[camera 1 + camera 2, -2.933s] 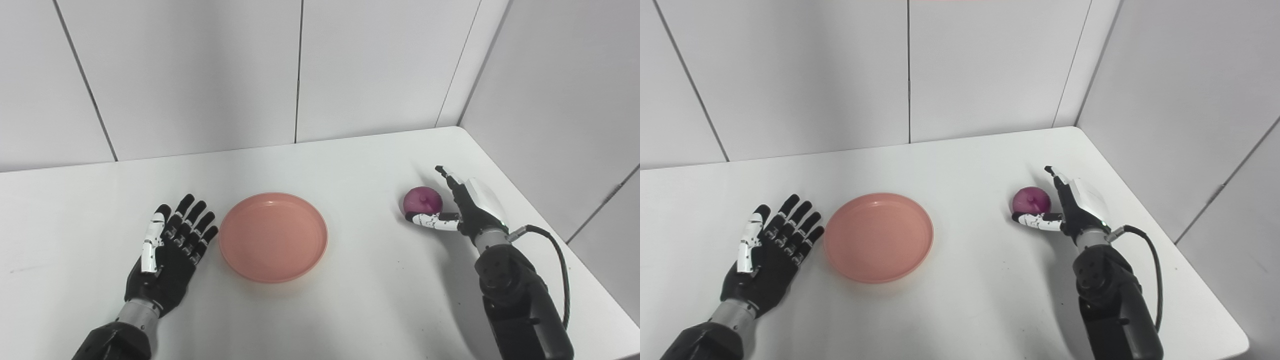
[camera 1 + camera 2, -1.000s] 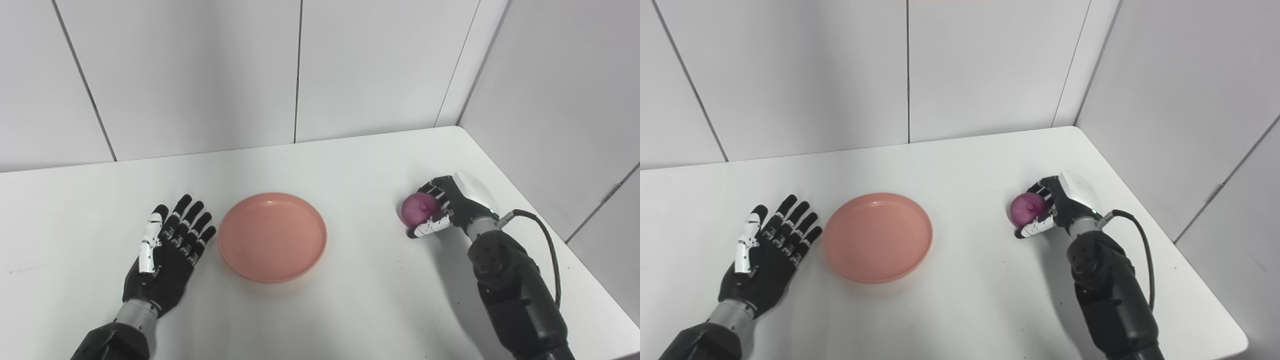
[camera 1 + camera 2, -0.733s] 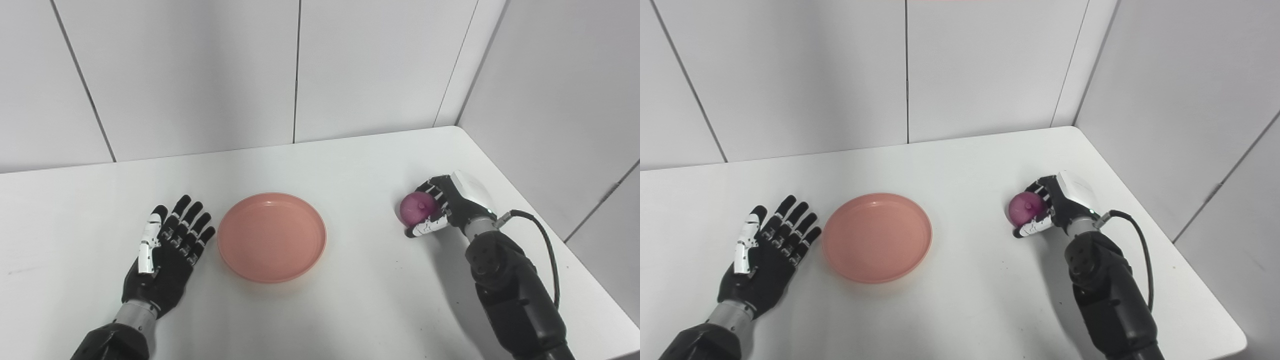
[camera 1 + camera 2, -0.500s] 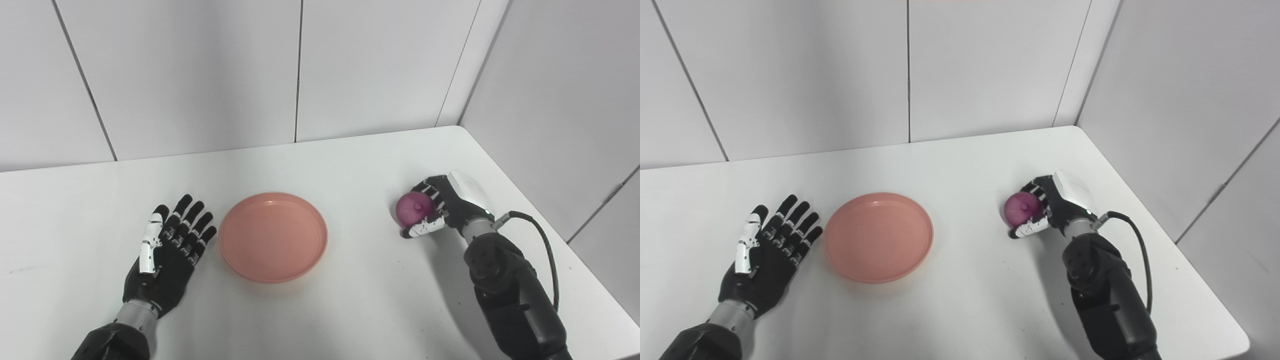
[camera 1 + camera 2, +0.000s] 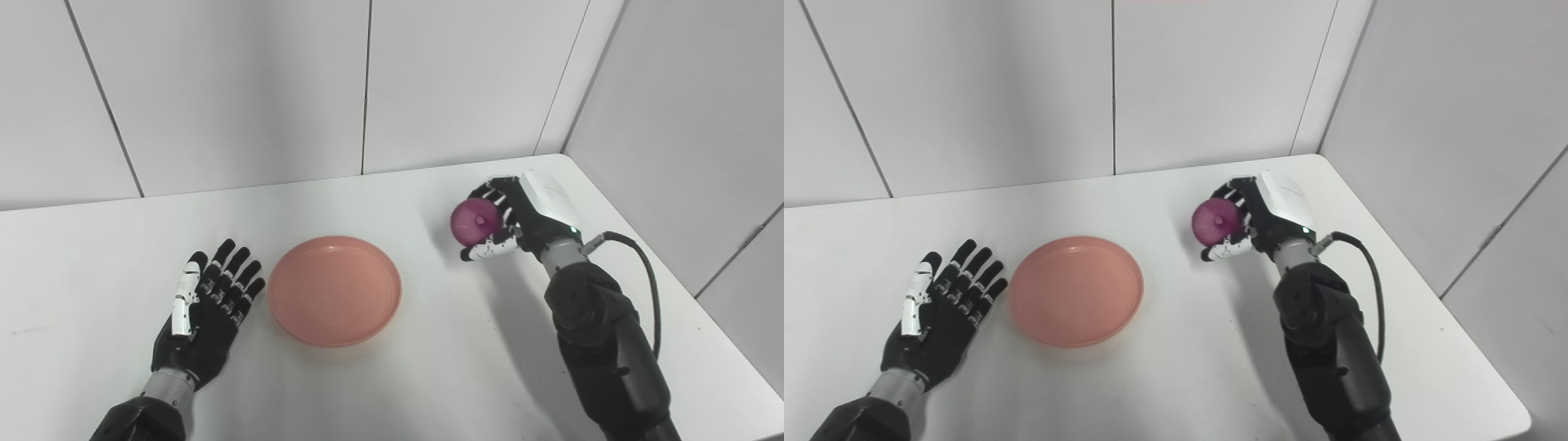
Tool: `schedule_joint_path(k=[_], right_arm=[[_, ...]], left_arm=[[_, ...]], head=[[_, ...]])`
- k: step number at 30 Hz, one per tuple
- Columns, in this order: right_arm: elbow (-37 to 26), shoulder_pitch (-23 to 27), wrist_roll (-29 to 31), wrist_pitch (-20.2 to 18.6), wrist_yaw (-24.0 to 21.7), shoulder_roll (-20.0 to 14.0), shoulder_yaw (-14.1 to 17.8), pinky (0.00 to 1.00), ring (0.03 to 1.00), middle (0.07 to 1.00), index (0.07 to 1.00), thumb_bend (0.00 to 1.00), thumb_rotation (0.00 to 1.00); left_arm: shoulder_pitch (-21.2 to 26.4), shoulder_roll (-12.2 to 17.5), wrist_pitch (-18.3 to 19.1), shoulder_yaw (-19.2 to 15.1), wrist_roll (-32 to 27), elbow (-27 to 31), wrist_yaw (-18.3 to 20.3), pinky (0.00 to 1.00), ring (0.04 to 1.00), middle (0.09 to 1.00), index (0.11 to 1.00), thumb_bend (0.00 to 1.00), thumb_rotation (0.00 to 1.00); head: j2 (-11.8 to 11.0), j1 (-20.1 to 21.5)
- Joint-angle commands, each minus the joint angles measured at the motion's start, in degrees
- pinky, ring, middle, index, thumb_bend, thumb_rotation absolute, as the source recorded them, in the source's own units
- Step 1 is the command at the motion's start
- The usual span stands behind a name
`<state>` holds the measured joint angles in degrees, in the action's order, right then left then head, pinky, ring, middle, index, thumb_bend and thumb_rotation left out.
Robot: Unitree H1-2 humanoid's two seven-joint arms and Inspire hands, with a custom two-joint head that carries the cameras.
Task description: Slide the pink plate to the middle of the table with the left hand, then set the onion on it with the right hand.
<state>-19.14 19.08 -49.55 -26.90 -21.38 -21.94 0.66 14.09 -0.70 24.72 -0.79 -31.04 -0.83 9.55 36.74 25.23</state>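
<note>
I log the right hand [image 5: 520, 217] clamped on the onion [image 5: 474, 222], fingers curled over its far side and the thumb beneath. Against the frame half a second back, the hand has risen off the table [image 5: 429, 343] and travelled toward 10 o'clock — the onion is now held in the air, its shadow falling on the white surface below and left of it. The pink plate [image 5: 334, 291] has not shifted; it sits near the table's middle, with the onion at about 2 o'clock from it and well apart. The left hand [image 5: 205, 309] is unchanged as well: flat on the table, palm up, fingers spread and holding nothing, just beside the plate's 9 o'clock edge.

The palm side of the right hand is hidden behind the onion, so I cannot see the full contact. Both forearms are cut off at the bottom edge.

The onion is round, glossy magenta-purple, with a small nub facing the cameras.
</note>
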Motion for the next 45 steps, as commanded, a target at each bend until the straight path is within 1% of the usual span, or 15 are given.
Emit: schedule_joint_path(k=[1,3,5,10,14,16,19,20,21,22,24,30,35,39,45], right_arm=[[-2.3,3.2,-1.6,0.1,-0.4,-0.1,-0.3,0.45,0.524,0.580,0.489,0.52,0.13],[-2.6,3.8,-1.7,0.1,-0.6,0.4,-0.9,0.45,0.527,0.582,0.489,0.52,0.13],[-2.8,5.0,-1.5,0.2,-0.9,1.2,-2.5,0.45,0.524,0.578,0.489,0.52,0.13],[-2.1,7.1,-1.8,0.3,-1.9,2.8,-6.3,0.39,0.470,0.546,0.488,0.52,0.13],[1.1,8.6,-0.4,3.5,0.1,4.7,-10.0,0.33,0.413,0.508,0.488,0.52,0.13],[2.8,9.3,-0.1,4.4,1.0,5.8,-11.7,0.33,0.423,0.514,0.488,0.52,0.14],[4.1,10.0,-0.4,4.2,1.2,7.2,-13.7,0.32,0.414,0.509,0.488,0.52,0.14],[4.4,10.3,-0.6,3.9,0.9,7.8,-14.6,0.32,0.412,0.507,0.489,0.52,0.14],[4.6,10.4,-0.8,3.7,0.7,8.2,-15.2,0.31,0.395,0.493,0.489,0.52,0.14],[5.0,10.6,-0.7,3.9,0.8,8.7,-15.8,0.30,0.389,0.488,0.489,0.52,0.14],[5.6,11.0,-0.5,4.3,1.0,9.1,-16.8,0.28,0.369,0.471,0.489,0.52,0.14],[7.8,11.5,0.5,5.0,1.2,10.0,-18.5,0.32,0.414,0.511,0.489,0.52,0.14],[9.6,10.8,1.1,5.6,1.9,10.1,-19.4,0.26,0.351,0.467,0.489,0.52,0.14],[10.6,9.9,0.2,5.9,2.2,9.6,-20.7,0.23,0.333,0.459,0.489,0.52,0.14],[11.9,8.8,1.2,6.0,2.9,9.2,-20.6,0.23,0.327,0.448,0.489,0.52,0.13]], left_arm=[[-2.0,0.1,2.1,0.3,1.7,-0.9,-2.0,0.99,0.978,0.993,0.999,0.38,1.00],[-2.1,-0.1,2.1,0.4,1.9,-0.8,-1.9,0.99,0.980,0.994,1.000,0.38,1.00],[-2.2,-0.4,2.1,0.6,2.3,-0.6,-2.1,0.99,0.983,0.996,1.000,0.38,1.00],[-2.3,-1.3,2.0,0.7,3.3,-0.4,-2.3,0.99,0.986,0.997,1.000,0.39,1.00],[-2.4,-2.1,2.1,1.3,4.2,0.1,-4.0,0.97,0.973,0.982,0.986,0.40,1.00],[-2.5,-2.4,2.2,1.6,4.2,0.5,-4.5,0.98,0.974,0.983,0.987,0.40,1.00],[-2.7,-2.8,2.2,2.1,4.0,0.9,-5.3,0.98,0.974,0.984,0.989,0.39,1.00],[-2.7,-2.9,2.2,2.4,4.0,1.1,-5.7,0.97,0.973,0.983,0.988,0.39,1.00],[-2.8,-3.0,2.2,2.6,4.0,1.2,-6.0,0.97,0.970,0.981,0.986,0.40,1.00],[-2.8,-3.1,2.2,3.0,4.1,1.4,-6.6,0.97,0.969,0.980,0.985,0.40,1.00],[-2.8,-3.4,2.2,3.5,4.2,1.7,-7.5,0.95,0.962,0.973,0.976,0.40,1.00],[-3.0,-4.3,2.2,4.9,4.6,2.5,-9.5,0.96,0.963,0.972,0.972,0.39,1.00],[-3.1,-4.7,2.2,5.5,5.2,3.0,-10.1,0.97,0.969,0.978,0.983,0.38,1.00],[-3.0,-5.1,2.2,5.7,5.2,3.0,-10.9,0.95,0.957,0.966,0.973,0.39,1.00],[-3.0,-5.0,2.2,5.9,5.3,3.1,-10.9,0.95,0.954,0.966,0.973,0.39,1.00]], head=[[0.0,-0.4],[0.0,-0.9],[-0.1,-1.6],[-0.2,-3.1],[-0.1,-4.6],[-0.1,-5.6],[0.1,-7.0],[0.3,-8.2],[0.3,-8.2],[0.4,-9.4],[0.6,-10.6],[0.8,-13.1],[1.2,-15.0],[1.3,-15.3],[1.5,-15.1]])
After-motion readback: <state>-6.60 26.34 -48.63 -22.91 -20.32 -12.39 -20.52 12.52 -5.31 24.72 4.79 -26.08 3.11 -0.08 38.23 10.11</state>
